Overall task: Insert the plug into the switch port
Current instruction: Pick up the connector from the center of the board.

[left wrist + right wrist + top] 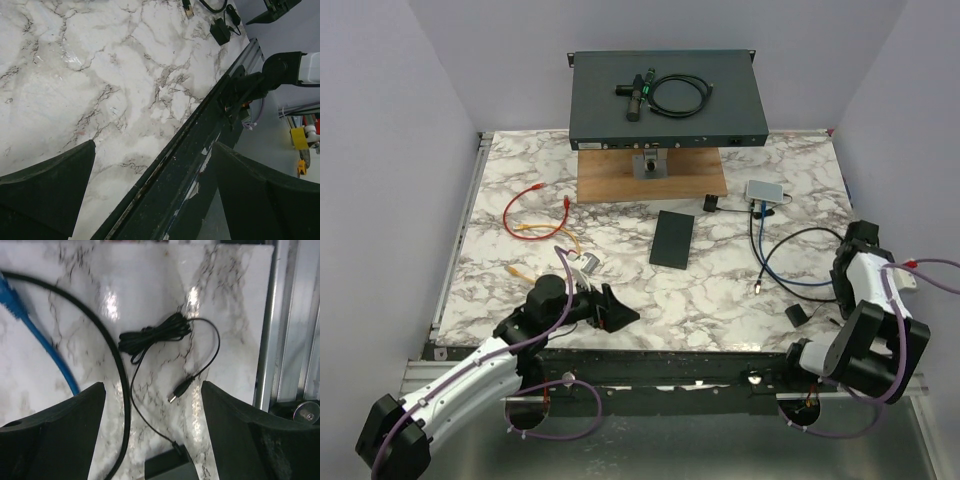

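**Ana:** How far along is the robot?

**Ben:** At the very start, by the look of it. The switch (720, 110) sits on its wooden stand (610, 185) at the far side of the table (720, 290), and neither arm is near it.

**Ana:** And the plug?

**Ben:** A small plug (172, 397) on a thin black cord (155, 335) lies loose on the table, right below the right hand (152, 385). A blue cable (50, 355) runs beside it. Which one the task means, he cannot tell.

**Ana:** Is the right hand holding anything?

**Ben:** No. Its fingers stand wide apart above the cord, gripping nothing.

**Ana:** The left hand?

**Ben:** The left hand (155, 144) is spread fully wide and empty, low over the table's near edge, well apart from the cables on the right.

**Ana:** So what is left?

**Ben:** Everything, he judges: picking up the plug, carrying it across, lining it up with a port and pushing it in.
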Controlling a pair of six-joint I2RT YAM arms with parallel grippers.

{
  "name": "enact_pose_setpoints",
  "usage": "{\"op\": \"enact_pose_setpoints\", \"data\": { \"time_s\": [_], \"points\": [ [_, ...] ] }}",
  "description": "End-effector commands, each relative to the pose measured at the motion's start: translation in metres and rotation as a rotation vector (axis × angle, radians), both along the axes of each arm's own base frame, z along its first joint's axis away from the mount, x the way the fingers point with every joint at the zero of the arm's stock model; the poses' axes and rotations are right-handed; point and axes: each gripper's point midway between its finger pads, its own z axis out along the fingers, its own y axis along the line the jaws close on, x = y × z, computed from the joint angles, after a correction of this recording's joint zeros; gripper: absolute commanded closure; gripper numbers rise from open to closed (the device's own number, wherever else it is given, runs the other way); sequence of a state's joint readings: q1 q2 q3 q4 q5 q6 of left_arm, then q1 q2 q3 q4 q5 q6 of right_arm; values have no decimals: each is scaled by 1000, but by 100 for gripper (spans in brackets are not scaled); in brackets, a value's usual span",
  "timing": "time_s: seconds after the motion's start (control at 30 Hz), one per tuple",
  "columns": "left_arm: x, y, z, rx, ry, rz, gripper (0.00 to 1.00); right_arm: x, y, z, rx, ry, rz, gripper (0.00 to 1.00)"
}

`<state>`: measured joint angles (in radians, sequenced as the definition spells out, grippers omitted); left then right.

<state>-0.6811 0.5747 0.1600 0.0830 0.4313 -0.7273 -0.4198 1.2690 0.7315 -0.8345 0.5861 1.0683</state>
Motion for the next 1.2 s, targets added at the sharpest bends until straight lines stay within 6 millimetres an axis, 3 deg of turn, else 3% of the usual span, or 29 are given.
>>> {"op": "enact_pose_setpoints", "data": {
  "time_s": [0.0,0.13,0.5,0.7,0.9,1.1,1.17],
  "points": [
    [-5,-5,2,-26,-7,-42,1,1,-25,12,-61,-107,-79,21],
    [-6,-7,1,-26,0,-56,1,1,-37,11,-53,-102,-137,21],
    [-5,-7,-1,-15,-4,-57,2,6,-47,-7,-49,-109,-213,26],
    [-5,-7,-3,-7,0,-60,1,2,-44,-27,-16,-80,-234,30],
    [-6,-9,-5,-6,11,-77,1,-14,-38,-43,-28,-50,-266,33],
    [-7,-9,-5,-3,11,-82,2,-26,-32,-59,-28,-34,-283,47],
    [-6,-9,-5,-3,10,-81,2,-26,-32,-60,-31,-32,-284,56]
  ]
}}
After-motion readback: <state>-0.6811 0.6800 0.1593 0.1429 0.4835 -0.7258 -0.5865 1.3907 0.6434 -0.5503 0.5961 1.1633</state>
